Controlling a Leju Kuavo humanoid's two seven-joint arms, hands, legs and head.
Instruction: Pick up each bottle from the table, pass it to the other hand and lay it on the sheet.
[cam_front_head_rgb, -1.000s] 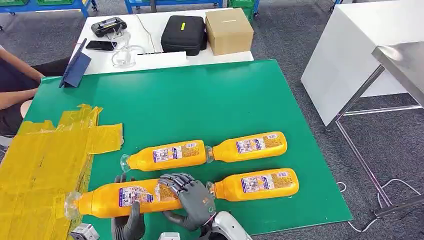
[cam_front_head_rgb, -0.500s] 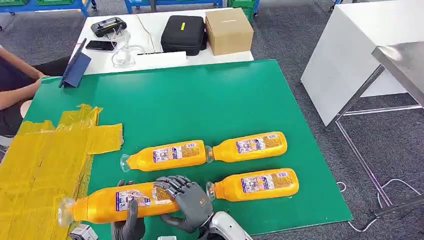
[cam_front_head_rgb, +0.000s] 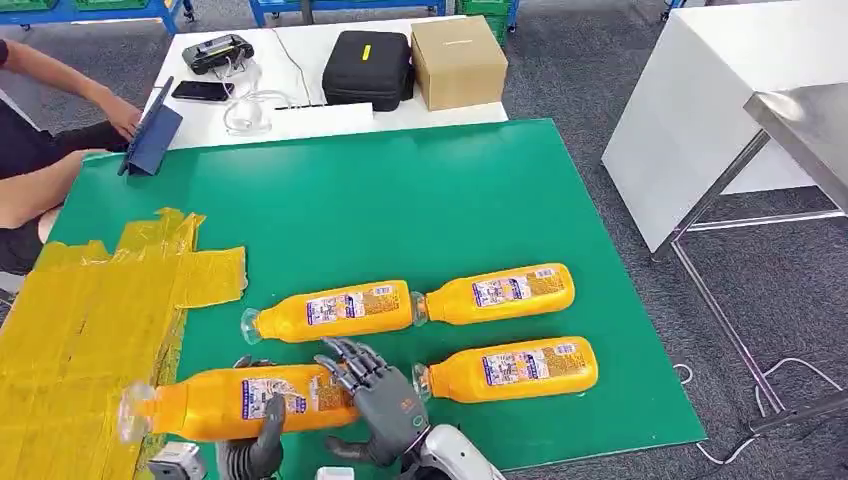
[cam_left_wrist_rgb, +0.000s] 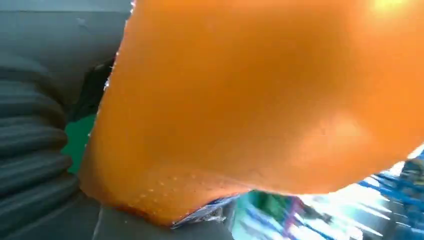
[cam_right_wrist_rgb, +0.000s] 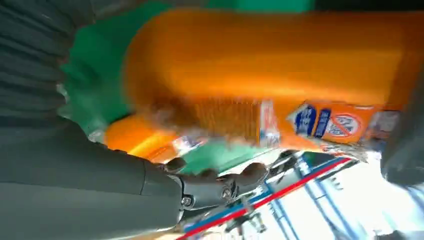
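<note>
The held bottle (cam_front_head_rgb: 235, 402) lay almost level in front of the robot, and its long axis ran across from the right hand (cam_front_head_rgb: 380, 402) toward the left hand (cam_front_head_rgb: 258, 445), with the clear cap end pointing beyond the left hand over the edge of the yellow sheet (cam_front_head_rgb: 75, 330). The left hand was under and around the middle of the bottle, the thumb raised in front of the label, and in the left wrist view the orange body lay directly against the hand, so this hand seemed to carry it. The right hand was at the base end of the same bottle, with fingers spread and loosened over the top; whether they were touching the plastic I cannot tell from the head view, and the right wrist view was too blurred to decide. In my judgement the handover was nearly complete. The sheet was on the far side of the left hand from the right one, so the left arm was nearer. Three other bottles (cam_front_head_rgb: 330, 311) lay on the green table (cam_front_head_rgb: 400, 200), beyond and beside the right hand.
</note>
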